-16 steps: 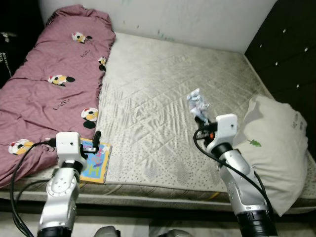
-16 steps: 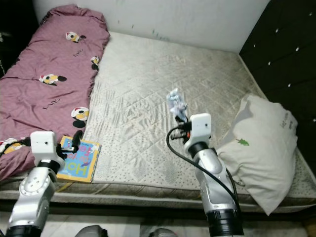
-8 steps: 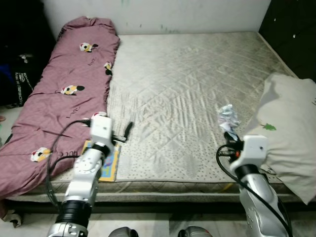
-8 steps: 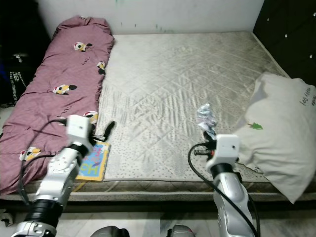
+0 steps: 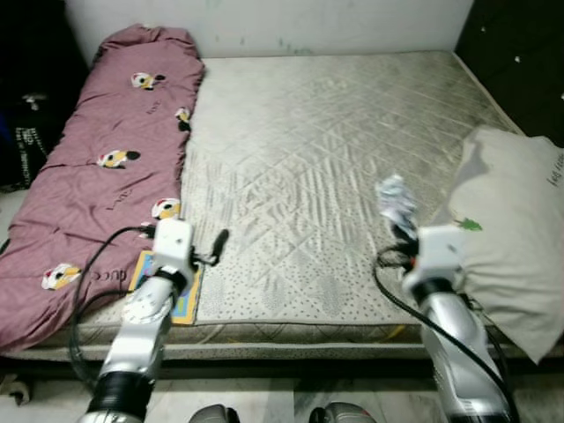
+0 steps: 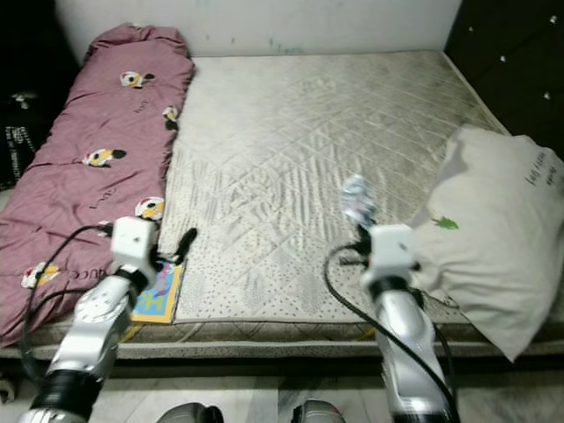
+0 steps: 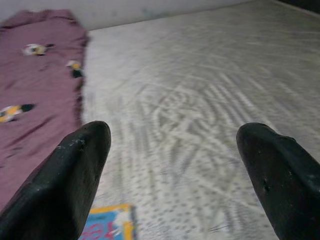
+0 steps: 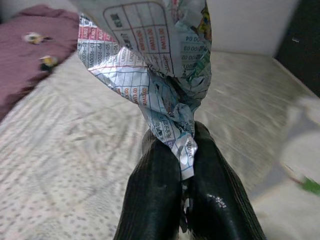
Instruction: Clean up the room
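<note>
A crumpled printed paper (image 5: 396, 201) is held up over the right side of the bare mattress (image 5: 308, 141). My right gripper (image 5: 404, 231) is shut on its lower end; in the right wrist view the paper (image 8: 160, 65) rises from between the two closed fingers (image 8: 155, 190). Over the mattress's front left edge my left gripper (image 5: 218, 240) is open with nothing between its fingers (image 7: 75, 170). A colourful children's book (image 5: 183, 298) lies flat just below and left of it, its corner (image 7: 110, 222) showing in the left wrist view.
A maroon blanket (image 5: 106, 150) with cartoon prints covers the left strip of the bed. A large white pillow (image 5: 520, 229) hangs over the front right corner. Black furniture (image 5: 520, 53) stands at the far right. A dark bag (image 5: 22, 132) sits on the floor at the left.
The whole view has shifted, so the camera moved. My right gripper still holds the crumpled paper. The left gripper stays open by the book.
</note>
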Tool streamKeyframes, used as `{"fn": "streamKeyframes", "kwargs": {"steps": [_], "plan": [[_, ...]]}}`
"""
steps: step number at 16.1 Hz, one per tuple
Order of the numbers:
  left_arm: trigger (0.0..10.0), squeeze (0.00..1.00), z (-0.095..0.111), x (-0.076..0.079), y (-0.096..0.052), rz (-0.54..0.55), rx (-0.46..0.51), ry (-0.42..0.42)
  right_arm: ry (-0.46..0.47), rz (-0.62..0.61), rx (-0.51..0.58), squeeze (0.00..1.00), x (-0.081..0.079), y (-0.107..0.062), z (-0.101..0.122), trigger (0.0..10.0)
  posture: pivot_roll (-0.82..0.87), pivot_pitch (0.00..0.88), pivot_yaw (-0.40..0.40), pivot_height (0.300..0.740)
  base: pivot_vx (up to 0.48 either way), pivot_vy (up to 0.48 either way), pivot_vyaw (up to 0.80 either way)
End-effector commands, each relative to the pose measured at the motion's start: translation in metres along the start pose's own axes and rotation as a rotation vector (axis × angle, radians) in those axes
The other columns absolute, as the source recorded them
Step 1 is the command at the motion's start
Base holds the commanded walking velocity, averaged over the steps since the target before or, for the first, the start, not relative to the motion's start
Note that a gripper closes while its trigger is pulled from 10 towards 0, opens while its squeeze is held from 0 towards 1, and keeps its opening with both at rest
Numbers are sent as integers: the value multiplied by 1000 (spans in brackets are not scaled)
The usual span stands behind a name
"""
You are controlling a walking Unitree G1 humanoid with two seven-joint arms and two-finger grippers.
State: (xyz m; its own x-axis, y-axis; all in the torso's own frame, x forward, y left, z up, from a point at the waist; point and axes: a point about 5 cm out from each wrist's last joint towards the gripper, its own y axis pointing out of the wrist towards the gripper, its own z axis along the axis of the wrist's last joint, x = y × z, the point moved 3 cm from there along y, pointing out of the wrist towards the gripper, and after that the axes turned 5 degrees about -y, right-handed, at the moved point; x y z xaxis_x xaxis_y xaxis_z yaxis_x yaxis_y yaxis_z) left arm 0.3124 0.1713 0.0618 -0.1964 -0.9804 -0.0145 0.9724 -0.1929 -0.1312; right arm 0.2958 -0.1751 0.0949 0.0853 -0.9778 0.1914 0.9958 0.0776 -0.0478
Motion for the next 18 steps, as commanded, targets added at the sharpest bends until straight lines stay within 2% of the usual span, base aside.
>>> {"fn": "streamKeyframes", "kwargs": {"steps": [1,3,4,6,9,10,13,15,18], "plan": [[10000,0,-1,-8,-6,35,1,19,34,74,4,0,-13,4,-1,10000,-58,19,8,740,0,0,0],[10000,0,-3,-12,-12,57,-1,19,65,72,-9,0,-16,9,0,10000,-46,17,2,740,0,0,0],[10000,0,-5,-15,-17,81,-5,20,40,83,30,0,-20,11,7,10000,-35,17,-2,740,0,0,0],[10000,0,-6,-20,-26,101,-12,12,38,102,20,0,-19,4,8,10000,-33,19,-2,740,0,0,0],[10000,0,-14,-27,-44,132,-29,12,43,41,-2,0,-5,-15,-3,10000,-34,19,-11,740,0,0,0],[10000,0,-16,-28,-50,150,-36,-3,52,-39,-22,0,5,-24,-13,10000,-30,23,-13,740,0,0,0],[10000,0,-17,-26,-53,149,-47,-12,118,-157,-33,0,21,-29,-14,10000,-44,28,-10,740,0,0,0],[10000,0,-17,-22,-48,128,-54,-20,115,-126,-46,0,16,-27,-14,10000,-53,22,-17,740,0,0,-800],[10000,0,-19,-25,-46,148,-71,-66,118,-125,-53,0,14,-24,-15,10000,-58,25,-23,740,0,0,-800]]}}
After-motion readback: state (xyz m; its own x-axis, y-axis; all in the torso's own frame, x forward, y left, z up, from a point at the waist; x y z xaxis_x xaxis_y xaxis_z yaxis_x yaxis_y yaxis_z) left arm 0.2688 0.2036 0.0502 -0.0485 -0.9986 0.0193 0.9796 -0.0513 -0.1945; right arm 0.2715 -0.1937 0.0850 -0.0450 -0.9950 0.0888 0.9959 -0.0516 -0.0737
